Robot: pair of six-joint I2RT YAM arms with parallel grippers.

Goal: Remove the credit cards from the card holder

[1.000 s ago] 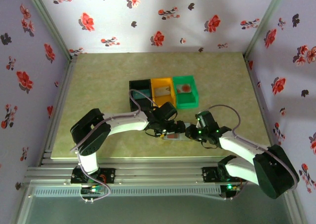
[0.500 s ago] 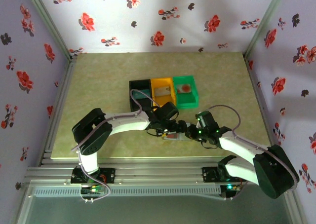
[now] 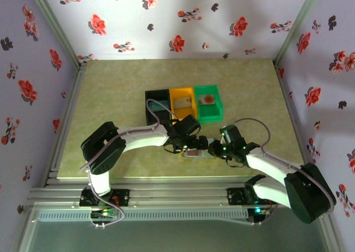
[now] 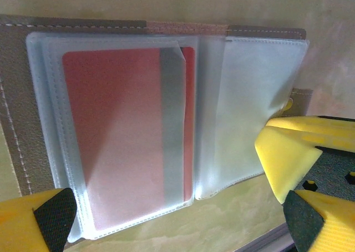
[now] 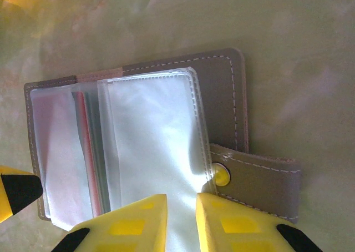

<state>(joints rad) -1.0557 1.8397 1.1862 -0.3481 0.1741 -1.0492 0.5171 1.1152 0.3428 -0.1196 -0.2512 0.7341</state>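
Card holder [image 3: 195, 154] lies open and flat on the table [image 3: 111, 107], low and centre in the overhead view, between the two wrists. Over the last second almost nothing has shifted: the left arm's elbow has crept a shade rightward and both grippers stay over the holder, so I judge the pull not yet begun.

In the left wrist view a red card [image 4: 119, 135] sits fully inside its clear pocket, centre-left of frame, with a grey strip [image 4: 172, 124] just beside it. The left gripper [image 4: 177, 218] stands wide, its pads at the lower corners of the frame, gripping nothing. The right gripper [image 5: 182, 221] is narrow, at the bottom of its view, and stands part open over an empty clear sleeve [image 5: 155, 141], pinching nothing.

What stands in the way is the pocket itself: the red card offers no free edge.

Above the holder in the overhead view sit a black bin [image 3: 151, 96], an orange bin [image 3: 175, 110] and a green bin [image 3: 221, 110], the green one holding a pale card with a red-orange blot [image 3: 207, 99].
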